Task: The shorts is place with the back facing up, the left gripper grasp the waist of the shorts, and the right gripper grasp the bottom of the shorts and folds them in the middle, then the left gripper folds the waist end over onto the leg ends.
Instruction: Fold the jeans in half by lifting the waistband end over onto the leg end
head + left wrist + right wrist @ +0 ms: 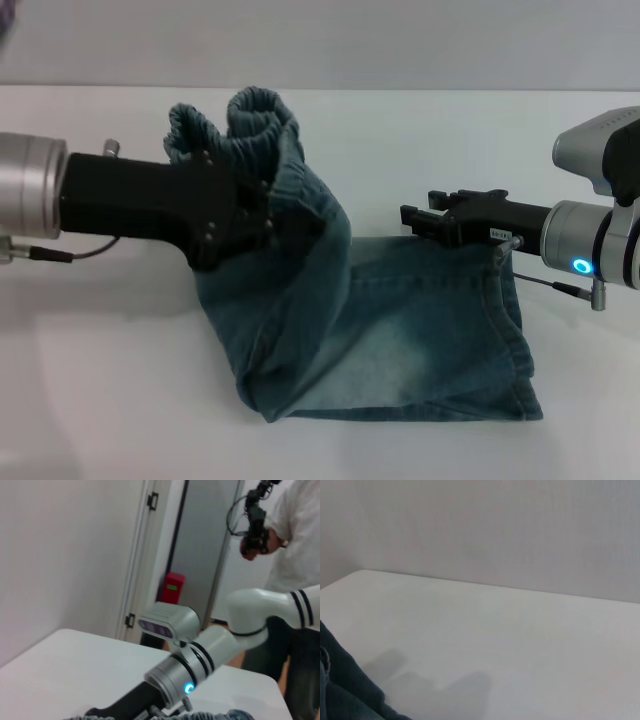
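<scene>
A: Where are the faded blue denim shorts (400, 330)?

B: They lie on the flat white counter (100, 400), a bit to the 4 o'clock side of the middle in the head view. They are folded in half the long way. The ruffled stretchy waist band (245, 125) is lifted up off the counter, toward 11 o'clock. The flat part stays down on the counter, with the stitched leg hems (515, 330) along the 3 o'clock edge.

A: Who holds the waist up?

B: The slim black left tool (262, 225) does. It comes in from 9 o'clock on a black arm with a silver ring. Its fingers are pinched on the cloth just under the ruffled band, so the denim hangs down from it in a big soft fold.

A: And the other tool?

B: The black right tool (418, 222) on the grey-white wrist with the blue glowing light (581, 266) comes in from 3 o'clock. Its tip sits just above the top hem corner of the shorts. Its fingers are part open, but I cannot tell if it touches the cloth.

A: What does the right wrist view show?

B: A dark bit of the denim at one corner, the white counter, and a plain grey wall (495, 525).
</scene>
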Robot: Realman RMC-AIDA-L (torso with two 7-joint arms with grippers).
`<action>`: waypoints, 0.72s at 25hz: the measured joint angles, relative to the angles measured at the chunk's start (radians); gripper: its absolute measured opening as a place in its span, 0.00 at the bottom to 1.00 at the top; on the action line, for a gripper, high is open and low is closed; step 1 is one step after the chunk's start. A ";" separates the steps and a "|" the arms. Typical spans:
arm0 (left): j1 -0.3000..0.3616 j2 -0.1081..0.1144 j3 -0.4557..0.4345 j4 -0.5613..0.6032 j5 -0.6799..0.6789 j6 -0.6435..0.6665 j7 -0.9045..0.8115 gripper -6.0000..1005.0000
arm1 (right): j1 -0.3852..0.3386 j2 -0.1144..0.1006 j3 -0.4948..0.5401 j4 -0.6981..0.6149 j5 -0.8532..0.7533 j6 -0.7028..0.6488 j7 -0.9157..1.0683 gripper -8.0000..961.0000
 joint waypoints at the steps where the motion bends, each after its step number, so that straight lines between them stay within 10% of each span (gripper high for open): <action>1: 0.000 0.000 0.006 0.000 0.000 0.000 0.000 0.06 | 0.000 0.000 0.000 0.001 0.000 0.000 0.000 0.52; 18: -0.062 -0.005 0.168 -0.051 0.001 -0.039 -0.004 0.07 | 0.010 0.000 0.000 0.001 0.000 0.017 0.000 0.52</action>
